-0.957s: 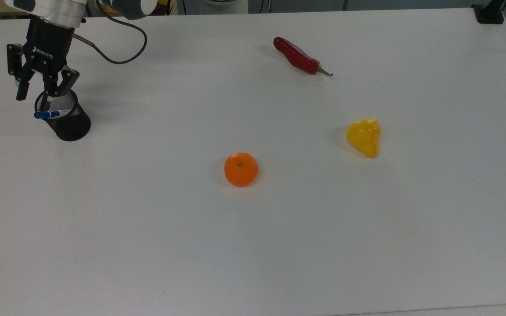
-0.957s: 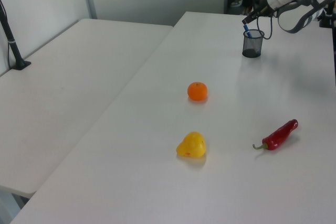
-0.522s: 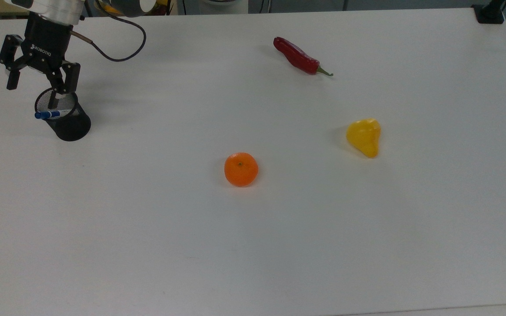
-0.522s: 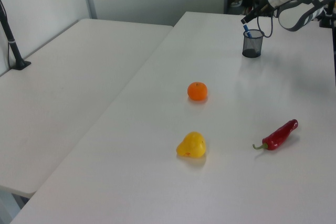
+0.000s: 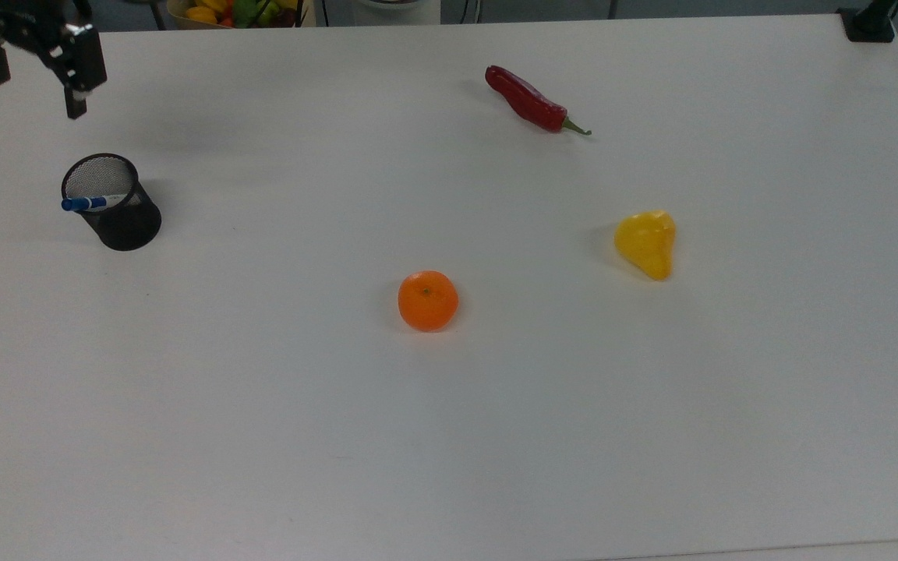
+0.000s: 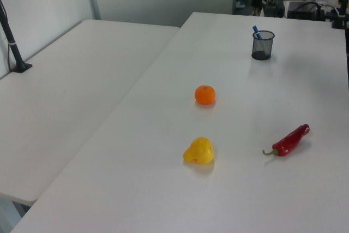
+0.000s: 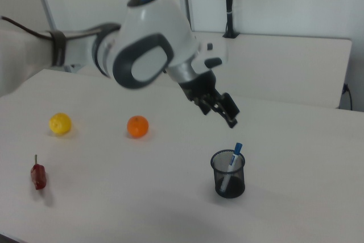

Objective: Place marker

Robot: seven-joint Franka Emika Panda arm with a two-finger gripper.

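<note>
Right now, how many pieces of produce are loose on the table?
3: a red chilli near the top view's upper edge, a yellow pepper at the top view's right, an orange mid-table.

A black mesh pen cup (image 6: pixel 262 46) stands on the white table (image 6: pixel 163 189) at about one o'clock, with the blue-capped white marker (image 6: pixel 256 31) leaning inside. A round orange fruit (image 6: pixel 205 95) sits centrally, a yellow pepper (image 6: pixel 199 151) at six o'clock, a red chilli (image 6: pixel 290 140) at four o'clock.

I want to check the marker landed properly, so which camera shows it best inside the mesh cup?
The right view: the marker leans in the black mesh cup, barrel visible through the mesh, blue cap above the rim. The top view shows mostly its blue cap at the rim; the left view shows the marker small and far off.
</note>
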